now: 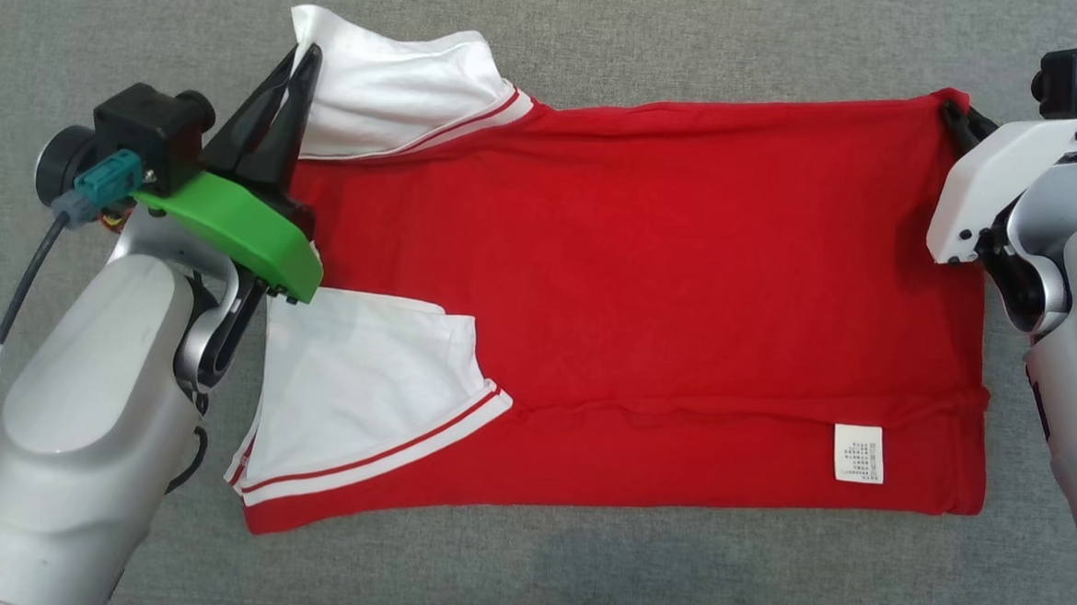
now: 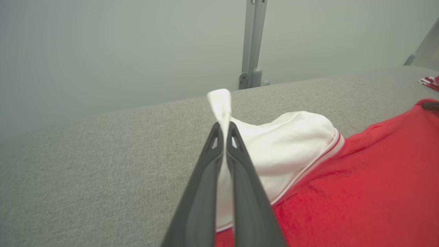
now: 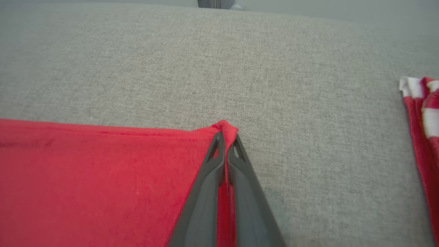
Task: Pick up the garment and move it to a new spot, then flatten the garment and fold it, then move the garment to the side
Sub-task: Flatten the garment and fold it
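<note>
The garment (image 1: 631, 289) is a red shirt with white, red-striped sleeves, spread flat across the grey table with its near side folded in. My left gripper (image 1: 301, 58) is shut on the far white sleeve (image 1: 393, 87) at the garment's left end; in the left wrist view the white sleeve (image 2: 291, 144) is pinched between the dark fingers (image 2: 205, 178) and pokes out past the tips. My right gripper (image 1: 952, 110) is shut on the garment's far right corner; the right wrist view shows the red cloth (image 3: 103, 178) bunched between its fingers (image 3: 247, 185).
The grey fabric table (image 1: 525, 560) runs all around the garment. Another red-and-white piece of cloth (image 3: 423, 130) lies off to the right in the right wrist view. A white label (image 1: 859, 453) sits near the garment's near right edge. A metal post (image 2: 252, 44) stands behind the table.
</note>
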### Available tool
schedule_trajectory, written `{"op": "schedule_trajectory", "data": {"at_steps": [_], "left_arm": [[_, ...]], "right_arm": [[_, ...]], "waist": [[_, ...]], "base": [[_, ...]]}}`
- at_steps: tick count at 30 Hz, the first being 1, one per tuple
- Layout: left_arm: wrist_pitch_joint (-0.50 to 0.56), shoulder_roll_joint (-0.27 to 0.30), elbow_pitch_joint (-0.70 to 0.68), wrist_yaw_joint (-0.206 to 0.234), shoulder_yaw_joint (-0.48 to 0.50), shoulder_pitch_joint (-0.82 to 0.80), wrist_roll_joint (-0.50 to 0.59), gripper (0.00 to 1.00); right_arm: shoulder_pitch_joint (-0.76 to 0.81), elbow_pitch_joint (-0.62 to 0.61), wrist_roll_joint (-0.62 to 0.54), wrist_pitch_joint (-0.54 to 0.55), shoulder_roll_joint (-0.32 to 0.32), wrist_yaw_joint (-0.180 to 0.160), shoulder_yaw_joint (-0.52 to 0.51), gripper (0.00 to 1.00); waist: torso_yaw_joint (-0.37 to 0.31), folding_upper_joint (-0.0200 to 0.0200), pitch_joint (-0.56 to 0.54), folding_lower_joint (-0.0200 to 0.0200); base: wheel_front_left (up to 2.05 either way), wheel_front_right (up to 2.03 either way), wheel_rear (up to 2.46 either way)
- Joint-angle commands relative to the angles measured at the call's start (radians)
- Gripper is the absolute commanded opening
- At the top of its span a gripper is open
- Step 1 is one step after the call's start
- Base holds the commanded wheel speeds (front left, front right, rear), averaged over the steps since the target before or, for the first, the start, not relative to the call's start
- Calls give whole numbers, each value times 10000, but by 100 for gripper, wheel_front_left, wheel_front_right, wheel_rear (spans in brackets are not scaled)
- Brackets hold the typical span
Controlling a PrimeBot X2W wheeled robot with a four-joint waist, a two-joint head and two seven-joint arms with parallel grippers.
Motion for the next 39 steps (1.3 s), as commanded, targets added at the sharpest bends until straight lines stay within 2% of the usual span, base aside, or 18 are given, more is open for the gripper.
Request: {"op": "schedule_trajectory", "data": {"at_steps": [1, 10, 14, 20, 26, 29, 35, 36, 37, 38, 39], "left_arm": [[-135, 119, -164, 81, 62, 285, -114, 0], [-528, 549, -1810, 574, 308, 1764, -173, 0], [-563, 880, -3019, 996, 392, 2880, -193, 0], [-594, 1241, -4717, 1830, 482, 4789, -309, 0], [-692, 1002, -5479, 2378, 566, 6334, -782, 0], [-745, 739, -5283, 2381, 576, 6707, -949, 0], [-832, 352, -4253, 2073, 778, 6835, -1215, 0], [-846, 259, -4107, 2015, 811, 6845, -1281, 0], [-856, 174, -3962, 1956, 865, 6867, -1326, 5], [-865, 117, -3843, 1919, 925, 6915, -1344, 25], [-876, 57, -3751, 1881, 993, 6991, -1375, 50]], "right_arm": [[36, -39, 221, -303, -108, -19, 73, 0], [1510, -1349, 1510, -1410, -573, -18, 547, 0], [2677, -2375, 1944, -1701, -612, -18, 455, 0], [4468, -3944, 2003, -1879, -405, -18, -97, 0], [6166, -5155, 1820, -1649, 118, -16, -695, 0], [6696, -5398, 1762, -1507, 408, -16, -874, 0], [7142, -5462, 1501, -1501, 728, -16, -839, 1], [7187, -5450, 1475, -1542, 771, -16, -862, 12], [7250, -5446, 1442, -1576, 808, -16, -892, 27], [7325, -5458, 1403, -1626, 840, -16, -944, 42], [7408, -5492, 1388, -1690, 869, -16, -1009, 60]], "waist": [[-42, 16, -133, 0], [-150, 16, -812, 0], [-244, 16, -1165, 0], [-246, 16, -1572, 0], [-205, 16, -1873, 0], [-208, 16, -1939, 0], [-284, 16, -1988, 0], [-298, 16, -1993, 0], [-312, 16, -1997, 0], [-325, 16, -2004, 0], [-336, 16, -2012, 0]], "base": [[0, 0, 0], [0, 0, 0], [0, 0, 0], [0, 0, 0], [0, 0, 0], [0, 0, 0], [0, 0, 0], [0, 0, 0], [0, 0, 0], [0, 0, 0], [0, 0, 0]]}}
